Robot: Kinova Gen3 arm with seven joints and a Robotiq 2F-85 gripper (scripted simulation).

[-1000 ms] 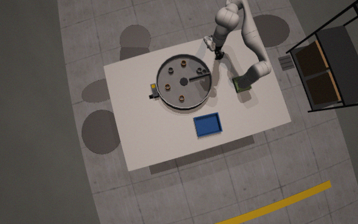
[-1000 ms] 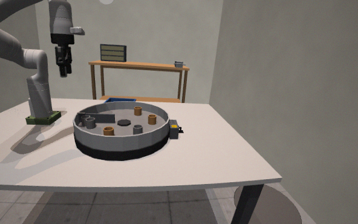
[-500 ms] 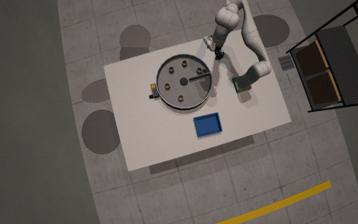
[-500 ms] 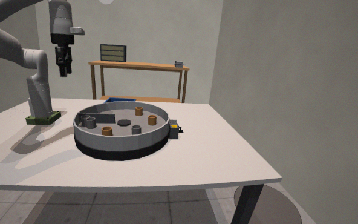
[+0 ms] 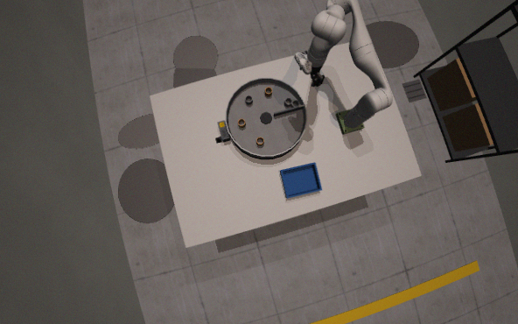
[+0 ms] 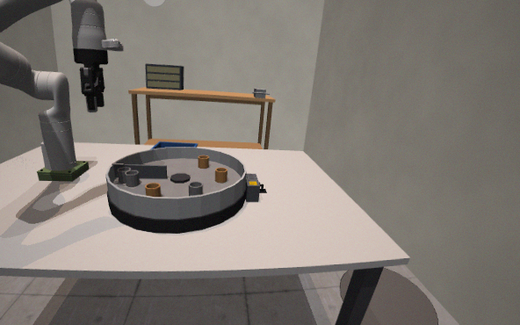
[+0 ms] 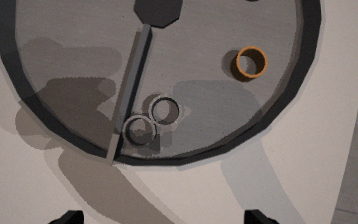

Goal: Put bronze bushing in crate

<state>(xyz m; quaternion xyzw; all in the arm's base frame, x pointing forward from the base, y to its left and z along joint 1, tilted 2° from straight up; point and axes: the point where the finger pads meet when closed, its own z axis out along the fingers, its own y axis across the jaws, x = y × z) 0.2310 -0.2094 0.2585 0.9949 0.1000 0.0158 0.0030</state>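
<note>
The round grey turning table [image 5: 266,118] stands on the white table top and holds three bronze bushings [image 5: 268,91] [image 5: 241,123] [image 5: 260,141] and three grey bushings. Two grey bushings [image 7: 152,120] rest against the fixed bar [image 5: 289,112]; a third grey one [image 5: 248,100] stands apart. The blue crate [image 5: 300,179] lies at the table's far side. My gripper [image 6: 92,104] is open and empty, high above the table just outside the turning table's rim. In the wrist view one bronze bushing [image 7: 251,62] shows to the upper right, and only the fingertips show at the bottom edge.
A small grey control box [image 5: 222,130] with a yellow label sits against the turning table's rim. The arm's green base [image 5: 349,121] is bolted to the table. A wooden shelf [image 6: 202,94] stands behind the table.
</note>
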